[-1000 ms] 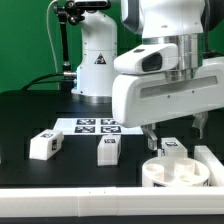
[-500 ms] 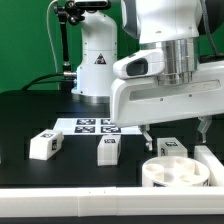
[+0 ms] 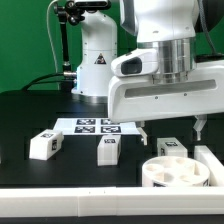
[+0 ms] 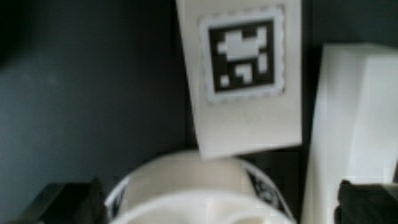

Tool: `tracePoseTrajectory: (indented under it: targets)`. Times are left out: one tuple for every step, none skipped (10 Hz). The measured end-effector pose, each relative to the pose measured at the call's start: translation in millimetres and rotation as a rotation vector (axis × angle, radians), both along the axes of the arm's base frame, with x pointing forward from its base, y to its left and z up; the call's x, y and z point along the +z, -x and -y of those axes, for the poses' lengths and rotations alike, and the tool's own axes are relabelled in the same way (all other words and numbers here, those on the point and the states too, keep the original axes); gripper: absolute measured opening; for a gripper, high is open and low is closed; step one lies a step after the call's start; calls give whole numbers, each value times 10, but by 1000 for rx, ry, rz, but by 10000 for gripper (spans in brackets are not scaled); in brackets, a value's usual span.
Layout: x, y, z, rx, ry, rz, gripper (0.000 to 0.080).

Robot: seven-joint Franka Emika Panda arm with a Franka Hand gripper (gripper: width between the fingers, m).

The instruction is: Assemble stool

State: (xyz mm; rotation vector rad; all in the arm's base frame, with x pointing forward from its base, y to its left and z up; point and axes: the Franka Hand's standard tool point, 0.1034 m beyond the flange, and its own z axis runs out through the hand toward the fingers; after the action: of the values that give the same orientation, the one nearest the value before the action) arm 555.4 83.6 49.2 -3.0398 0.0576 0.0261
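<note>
- Your claw (image 3: 173, 130) hangs wide open, empty, over 1 leg (image 3: 172, 146).
- Descend off-centre and a fingertip could hit the seat (image 3: 180, 172) just beside it, knocking both askew.

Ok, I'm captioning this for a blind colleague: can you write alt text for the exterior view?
A white robot arm holds its open gripper over a tagged leg block just behind the round stool seat. A second leg and a third leg sit on the black table near the marker board.
</note>
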Motion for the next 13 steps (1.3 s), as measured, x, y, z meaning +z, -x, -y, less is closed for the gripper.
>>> tracePoseTrajectory:
  targets:
    - [12, -8, -6, 4, -3, -46, 648]
    - [9, 22, -15, 12, -7, -130, 648]
    - [-1, 36, -14, 28, -1, -184, 648]
    - [-30, 96, -5, 68, 23, -262, 648]
    - [-40, 106, -17, 85, 47, -314, 648]
    - [-45, 124, -22, 90, 45, -359, 648]
    - [-46, 163, -15, 96, 46, -431, 648]
    - [-61, 160, -18, 99, 45, -473, 648]
    - [-61, 210, -14, 105, 46, -547, 648]
    - [-86, 206, -16, 108, 45, -588, 648]
    - [-110, 252, -19, 115, 45, -658, 648]
    - [-112, 271, -10, 122, 43, -744, 648]
    - [-137, 270, -10, 126, 42, -799, 648]
